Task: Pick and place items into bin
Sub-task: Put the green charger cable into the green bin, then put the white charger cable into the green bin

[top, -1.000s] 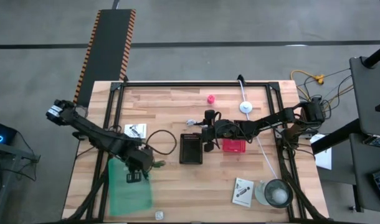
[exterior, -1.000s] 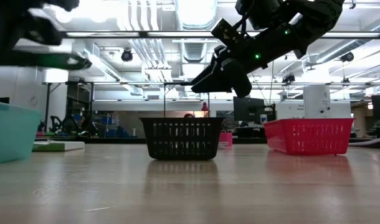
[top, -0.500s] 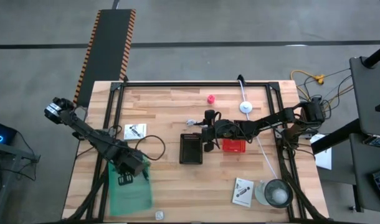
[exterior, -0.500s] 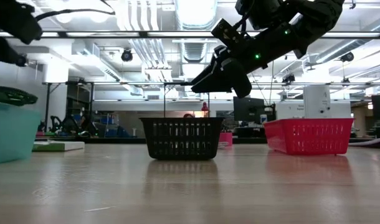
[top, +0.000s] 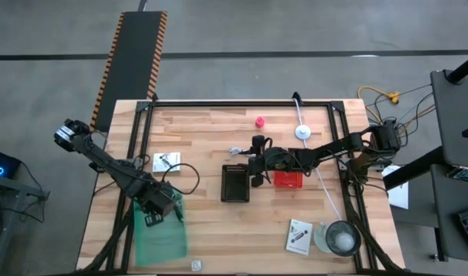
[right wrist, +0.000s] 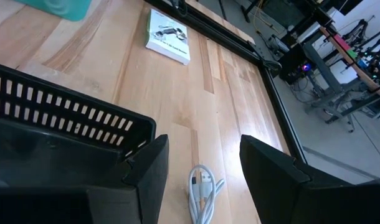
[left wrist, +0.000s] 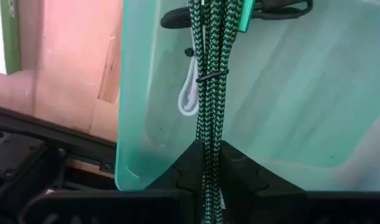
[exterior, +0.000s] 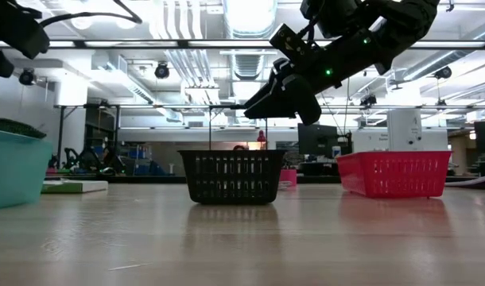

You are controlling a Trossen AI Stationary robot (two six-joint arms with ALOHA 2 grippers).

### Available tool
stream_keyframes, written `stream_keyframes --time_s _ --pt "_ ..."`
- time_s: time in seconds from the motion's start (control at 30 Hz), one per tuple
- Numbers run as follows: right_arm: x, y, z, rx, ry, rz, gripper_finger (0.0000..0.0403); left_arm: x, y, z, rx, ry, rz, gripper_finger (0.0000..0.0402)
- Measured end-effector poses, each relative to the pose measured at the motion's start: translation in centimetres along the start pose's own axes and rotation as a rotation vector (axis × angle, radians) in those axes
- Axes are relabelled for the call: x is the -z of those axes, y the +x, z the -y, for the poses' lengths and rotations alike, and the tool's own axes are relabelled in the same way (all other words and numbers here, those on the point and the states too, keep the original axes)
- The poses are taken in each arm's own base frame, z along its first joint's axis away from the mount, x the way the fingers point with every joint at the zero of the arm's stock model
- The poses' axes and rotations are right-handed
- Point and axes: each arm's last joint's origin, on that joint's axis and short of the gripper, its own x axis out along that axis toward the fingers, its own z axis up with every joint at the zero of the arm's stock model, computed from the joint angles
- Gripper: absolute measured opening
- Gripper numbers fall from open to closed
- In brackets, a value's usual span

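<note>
A green braided cable [left wrist: 210,81] is being held pinched in the left fingers [left wrist: 205,167] over the teal bin [left wrist: 140,124]; the right fingers [right wrist: 202,168] are gaping empty, with cards [top: 299,235] and a red knob [top: 259,121] left on the desk [top: 211,130]

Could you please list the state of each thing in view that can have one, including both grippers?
left gripper: over the green bin, fingers shut on the green braided cable.
green braided cable: bundled, hanging into the bin.
green bin: open-topped, a white cable lying inside.
right gripper: fingers open, empty, above the coiled white cable.
coiled white cable: lying on the table.
black basket: upright.
red basket: upright.
</note>
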Motion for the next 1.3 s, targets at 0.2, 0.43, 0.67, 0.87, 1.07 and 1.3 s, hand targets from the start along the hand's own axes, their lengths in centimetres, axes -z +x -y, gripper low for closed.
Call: stream_keyframes --time_s 0.2,0.43,0.67,0.87,1.07,1.3 --pt "0.0 0.0 0.0 0.0 0.0 -0.001 0.0185 0.0 0.4 -0.3 -0.048 -0.001 0.034 0.008" --pt "-0.1 0.0 0.0 0.003 0.002 0.006 0.0185 -1.4 -0.4 -1.0 -0.213 0.232 0.247 0.0132" --pt "-0.1 0.0 0.1 0.004 0.051 0.01 0.0185 -4.7 -3.6 -1.7 -0.387 0.355 0.525 0.0136" --pt "0.0 0.0 0.0 -0.002 0.052 -0.003 0.0185 -9.4 -5.2 -3.8 -0.37 0.477 0.66 0.0136" --pt "0.2 0.0 -0.1 -0.01 0.041 -0.024 0.0185 -13.8 -7.3 -8.3 -0.216 0.473 0.831 0.0136" --pt "0.7 0.0 -0.1 0.013 0.07 -0.075 0.0185 -18.6 -6.5 -13.0 0.098 0.287 0.913 0.0136"
